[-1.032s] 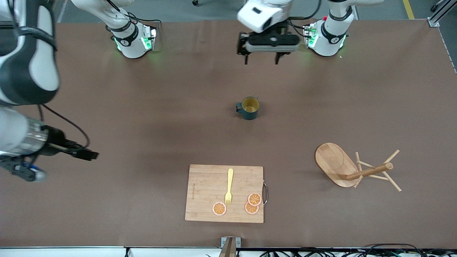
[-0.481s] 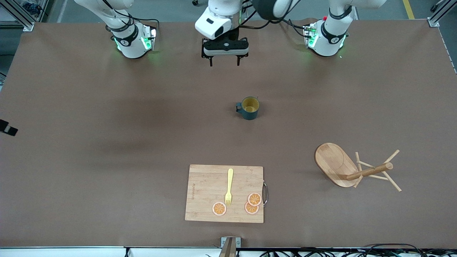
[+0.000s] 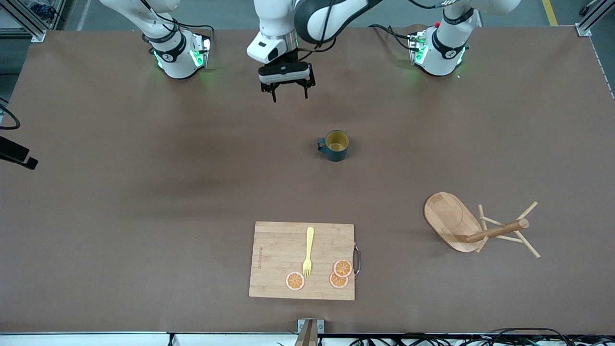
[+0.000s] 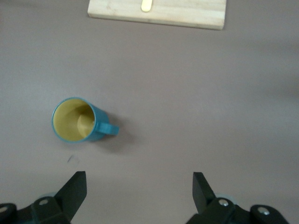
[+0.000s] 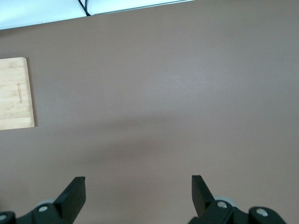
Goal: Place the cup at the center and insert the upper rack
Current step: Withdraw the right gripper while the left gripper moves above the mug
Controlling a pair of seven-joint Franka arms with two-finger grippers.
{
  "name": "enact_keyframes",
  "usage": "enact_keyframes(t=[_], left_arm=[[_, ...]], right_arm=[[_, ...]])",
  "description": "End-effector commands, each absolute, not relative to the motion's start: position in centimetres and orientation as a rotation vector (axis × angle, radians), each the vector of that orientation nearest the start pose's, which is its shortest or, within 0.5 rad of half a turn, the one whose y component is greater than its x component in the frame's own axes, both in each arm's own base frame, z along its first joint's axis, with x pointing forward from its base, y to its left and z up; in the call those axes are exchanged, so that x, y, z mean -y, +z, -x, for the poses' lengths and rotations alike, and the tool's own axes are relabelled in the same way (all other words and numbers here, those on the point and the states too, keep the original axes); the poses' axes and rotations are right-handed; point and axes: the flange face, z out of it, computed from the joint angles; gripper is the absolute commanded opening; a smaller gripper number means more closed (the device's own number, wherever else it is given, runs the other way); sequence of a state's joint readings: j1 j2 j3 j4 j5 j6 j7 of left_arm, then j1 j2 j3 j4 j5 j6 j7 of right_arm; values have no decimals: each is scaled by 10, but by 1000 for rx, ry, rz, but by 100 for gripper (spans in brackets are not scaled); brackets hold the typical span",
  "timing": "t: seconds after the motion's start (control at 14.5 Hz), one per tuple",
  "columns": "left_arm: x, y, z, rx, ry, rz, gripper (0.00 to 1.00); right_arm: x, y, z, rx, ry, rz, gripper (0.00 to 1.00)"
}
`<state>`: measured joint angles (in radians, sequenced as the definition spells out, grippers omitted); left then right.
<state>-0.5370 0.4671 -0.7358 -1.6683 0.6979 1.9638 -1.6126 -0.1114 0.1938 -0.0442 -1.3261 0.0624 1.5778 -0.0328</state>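
The cup (image 3: 336,145), dark teal with a yellow inside, stands upright near the table's middle; the left wrist view also shows the cup (image 4: 77,120). The upper rack (image 3: 497,230), a wooden mug tree, lies tipped on its side toward the left arm's end of the table, nearer the front camera than the cup. My left gripper (image 3: 290,97) hangs open and empty over bare table between the arm bases and the cup, its fingers wide apart around the gripper's middle (image 4: 138,176). My right gripper (image 5: 138,179) is open and empty over bare table.
A bamboo cutting board (image 3: 274,250) lies near the front edge, carrying a yellow fork (image 3: 308,251) and three orange slices (image 3: 295,281). The right wrist view shows the cutting board's corner (image 5: 14,93). A dark part of the right arm (image 3: 17,156) pokes in at the table's right-arm end.
The left gripper has moved toward the right arm's end and come down closer to the table. The right arm has swung almost wholly out of the front view.
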Motion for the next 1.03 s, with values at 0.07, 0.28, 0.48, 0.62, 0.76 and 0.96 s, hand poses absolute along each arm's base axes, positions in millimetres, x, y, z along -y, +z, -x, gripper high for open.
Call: enact_keyframes(t=[0.07,0.28,0.48,0.62,0.76,0.96], left_arm=[[598,321,-261,147,-718,2950,100],[593,272,-243,147,-914,2926,100],[590,245,-232,137,-981,2916,100],[583,228,-218,88,-1008,2896,100],[575,213,-210,88,-1072,2887,100],[562,193,-200,87,-1116,2878,100]], right_arm=[[83,626,-582,-169,-85,3097,100],[78,621,-561,-153,-109,3109,100],[69,618,-546,-126,-104,3138,100],[68,613,-539,-130,-82,3137,100],[67,614,-536,-130,-77,3136,100],[69,614,-534,-140,-63,3134,100]])
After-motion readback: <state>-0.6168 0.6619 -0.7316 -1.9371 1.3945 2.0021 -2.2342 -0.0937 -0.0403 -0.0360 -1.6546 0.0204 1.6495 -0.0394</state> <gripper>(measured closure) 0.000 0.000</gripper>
